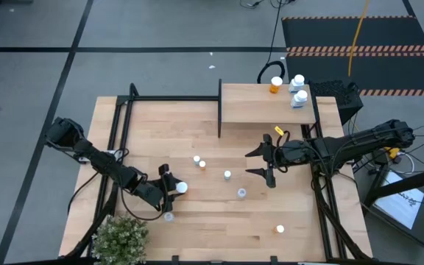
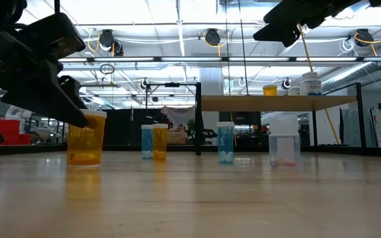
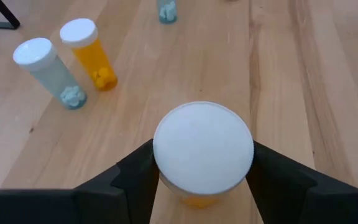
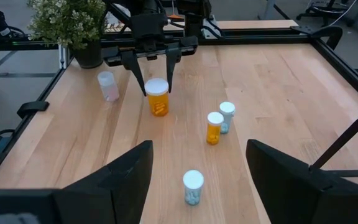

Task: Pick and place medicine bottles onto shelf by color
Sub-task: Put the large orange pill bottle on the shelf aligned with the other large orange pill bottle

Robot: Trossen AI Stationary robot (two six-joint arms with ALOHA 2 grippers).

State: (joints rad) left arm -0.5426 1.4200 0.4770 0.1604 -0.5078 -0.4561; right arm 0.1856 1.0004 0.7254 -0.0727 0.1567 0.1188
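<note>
Orange bottle in the grip: a large orange bottle [image 3: 202, 155] with a white cap stands upright on the table [image 1: 197, 228], on the side away from the shelf, near the potted plant [image 1: 120, 237].
Left gripper: the left gripper [image 1: 174, 188] sits around this bottle; its two dark fingers [image 3: 135, 171] lie against both sides of the cap, grasping it, and the bottle's base rests on the wood.
Clear bottle: a pale bottle [image 1: 168, 216] stands just beside the gripped one, between it and the plant.
Pair of small bottles: an orange bottle [image 4: 214, 127] and a pale blue one [image 4: 227, 117] stand upright, touching or almost touching, between the gripped bottle and the shelf.
Other loose bottles: a pale blue bottle [image 1: 227, 175] and a clear one [image 1: 241, 193] stand near the middle of the table; a small orange one [image 1: 280, 229] stands well apart from the shelf, towards the table's near edge.
Shelf: the shelf [image 1: 252, 107] is a raised light-wood panel at the table's far side, with a thin black upright edge.
On the shelf: one orange bottle [image 1: 275, 85] and, just beside it, two pale bottles [image 1: 299, 92] close together.
Right gripper: the right gripper [image 1: 260, 163] hangs above the table just in front of the shelf, its fingers spread wide and holding nothing.
</note>
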